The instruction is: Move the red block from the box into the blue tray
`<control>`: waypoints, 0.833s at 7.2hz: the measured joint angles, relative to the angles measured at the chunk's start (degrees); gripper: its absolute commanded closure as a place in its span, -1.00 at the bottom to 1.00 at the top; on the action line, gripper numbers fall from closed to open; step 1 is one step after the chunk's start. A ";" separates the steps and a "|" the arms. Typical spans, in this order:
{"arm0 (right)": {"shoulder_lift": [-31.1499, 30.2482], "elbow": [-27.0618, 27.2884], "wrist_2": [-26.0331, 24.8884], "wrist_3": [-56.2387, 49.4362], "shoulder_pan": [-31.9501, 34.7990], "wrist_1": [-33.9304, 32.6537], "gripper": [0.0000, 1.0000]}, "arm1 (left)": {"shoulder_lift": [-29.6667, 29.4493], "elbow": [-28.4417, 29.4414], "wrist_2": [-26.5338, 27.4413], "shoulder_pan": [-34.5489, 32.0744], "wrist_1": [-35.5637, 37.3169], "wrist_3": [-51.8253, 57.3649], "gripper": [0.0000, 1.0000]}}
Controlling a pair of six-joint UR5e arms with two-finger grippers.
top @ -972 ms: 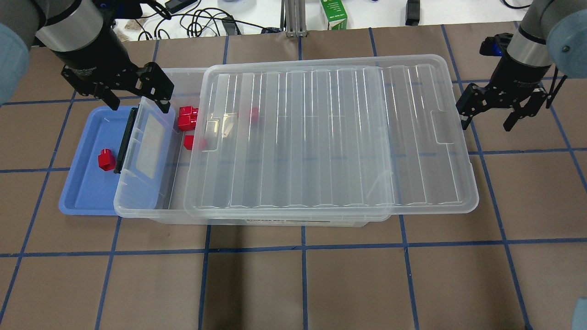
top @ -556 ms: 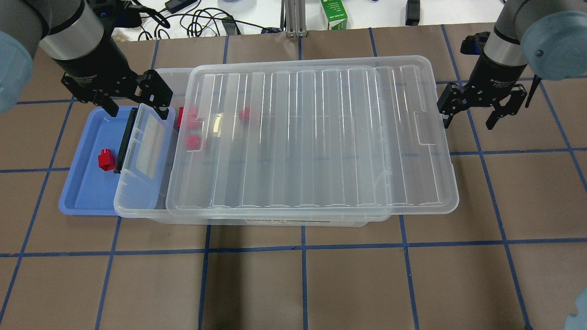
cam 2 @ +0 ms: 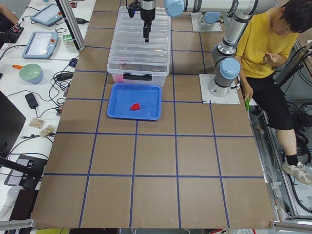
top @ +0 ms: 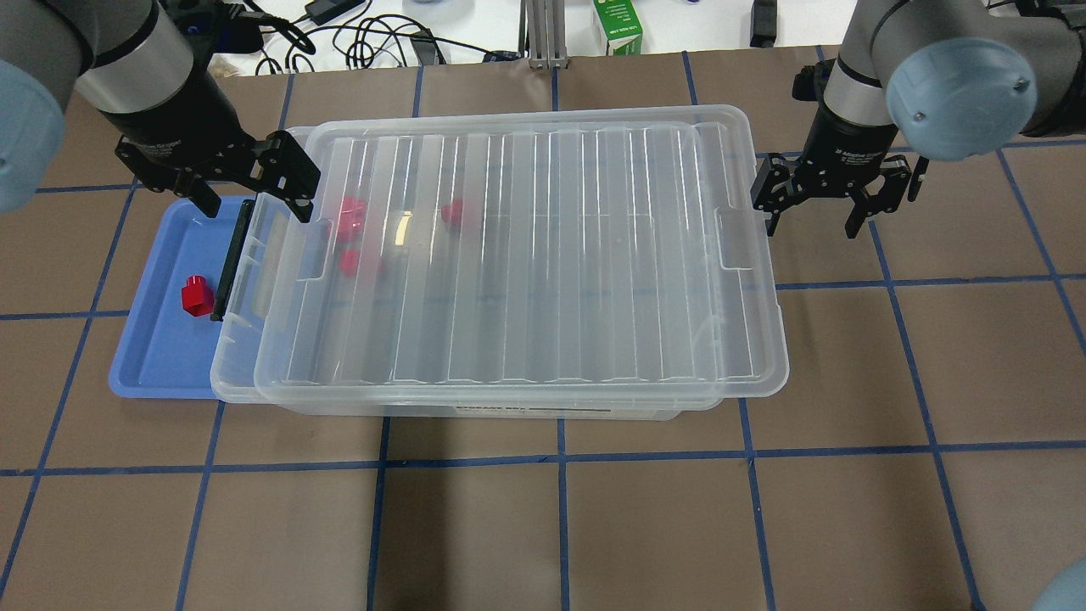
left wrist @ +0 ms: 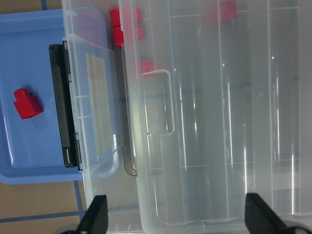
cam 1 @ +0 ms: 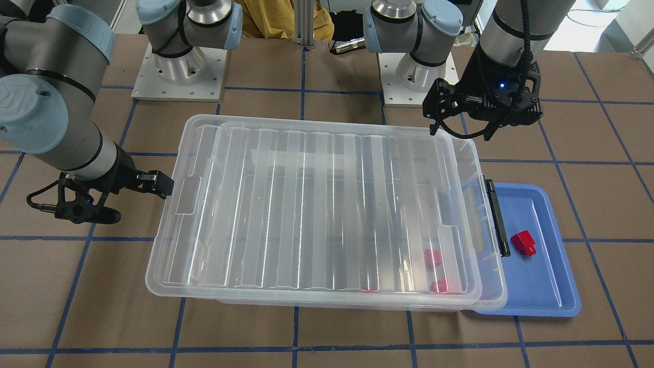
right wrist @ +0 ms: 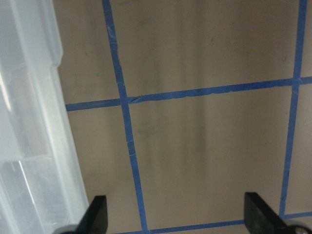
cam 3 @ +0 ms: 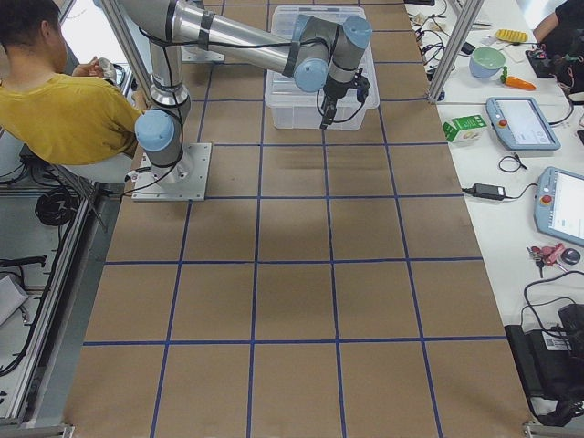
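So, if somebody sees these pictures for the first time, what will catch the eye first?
The big clear box with its ribbed lid fills the table's middle. At its latch end lies the blue tray holding one red block; more red blocks show through the lid. The left pincer and right pincer hang open, one at each end.

The overhead camera looks down from behind the robot, the front one faces it, two distant side cameras look along the table [top: 543, 526], wrist cameras hang close; fixed views share the box [top: 594, 411].
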 measured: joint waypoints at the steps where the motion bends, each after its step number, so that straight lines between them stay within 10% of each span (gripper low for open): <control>1: 0.05 0.00 0.03 1.14 1.01 -0.06 -1.00 | -0.04 -0.02 0.05 0.00 0.17 0.13 -1.00; 6: -0.45 -1.65 -0.04 2.48 2.30 -0.77 -1.00 | 0.13 0.14 0.05 0.00 0.95 -0.22 -1.00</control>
